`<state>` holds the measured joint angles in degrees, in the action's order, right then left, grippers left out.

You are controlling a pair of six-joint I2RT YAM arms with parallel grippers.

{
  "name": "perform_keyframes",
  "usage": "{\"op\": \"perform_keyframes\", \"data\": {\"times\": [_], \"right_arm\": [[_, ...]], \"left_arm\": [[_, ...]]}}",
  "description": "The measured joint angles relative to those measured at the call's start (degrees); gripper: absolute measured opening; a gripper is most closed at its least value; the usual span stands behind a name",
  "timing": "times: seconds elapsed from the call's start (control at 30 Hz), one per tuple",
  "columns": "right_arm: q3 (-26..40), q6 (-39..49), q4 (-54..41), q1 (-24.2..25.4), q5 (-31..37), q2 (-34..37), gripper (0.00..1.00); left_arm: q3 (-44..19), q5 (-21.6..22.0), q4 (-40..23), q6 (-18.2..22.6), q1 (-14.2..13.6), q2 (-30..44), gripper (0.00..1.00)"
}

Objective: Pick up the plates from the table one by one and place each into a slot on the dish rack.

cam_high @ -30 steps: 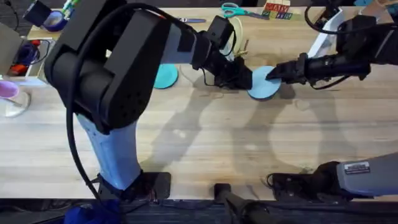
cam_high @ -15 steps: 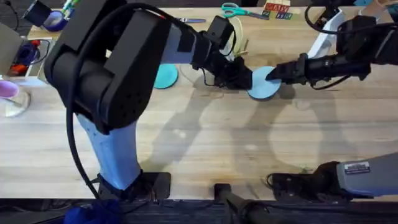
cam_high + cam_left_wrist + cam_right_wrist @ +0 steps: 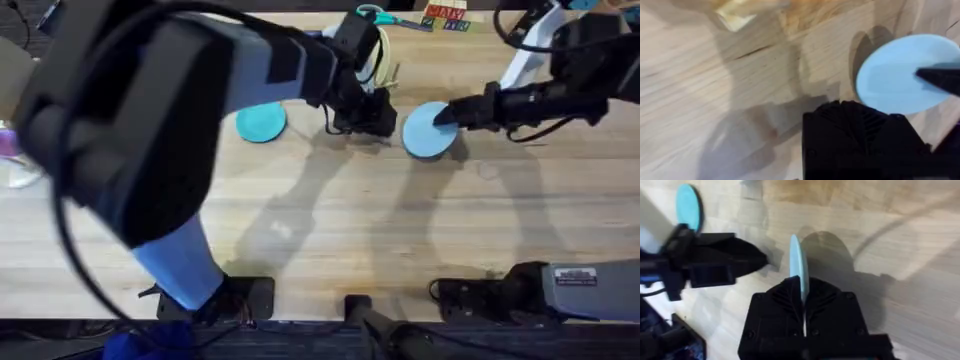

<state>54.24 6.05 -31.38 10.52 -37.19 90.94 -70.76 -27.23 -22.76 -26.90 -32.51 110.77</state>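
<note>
My right gripper (image 3: 446,115) is shut on the rim of the pale blue plate (image 3: 427,131), which hangs just above the table (image 3: 330,220) and casts a shadow. In the right wrist view the plate (image 3: 796,260) stands edge-on between my own fingers (image 3: 801,294). My left gripper (image 3: 378,118), shut and holding nothing, sits a short way left of that plate; it also appears in the right wrist view (image 3: 759,258). The teal plate (image 3: 262,122) lies flat on the table farther left. The dish rack (image 3: 388,72) stands behind the left gripper, with a cream plate in it.
Teal-handled scissors (image 3: 374,14) and coloured blocks (image 3: 446,15) lie along the far edge. A clear cup (image 3: 14,152) and other clutter sit at the far left. My left arm looms large and blurred over the left half of the overhead view.
The left gripper has drawn back leftward off the pale blue plate, and the left arm has risen closer to the camera. The right gripper still holds the plate, shifted slightly.
</note>
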Motion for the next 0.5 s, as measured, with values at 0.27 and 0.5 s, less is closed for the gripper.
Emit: {"op": "perform_keyframes", "data": {"times": [0.27, 0.5], "right_arm": [[0.00, 0.65, -1.67, 0.00, 1.73, -10.68, 0.029], [0.00, 0.89, -6.32, 0.00, 1.86, -21.58, 0.029]], "left_arm": [[-0.84, 6.66, -8.44, 6.50, 0.49, -11.28, 0.040], [-0.98, 8.64, -17.94, 11.26, 3.60, -21.35, 0.041]]}}
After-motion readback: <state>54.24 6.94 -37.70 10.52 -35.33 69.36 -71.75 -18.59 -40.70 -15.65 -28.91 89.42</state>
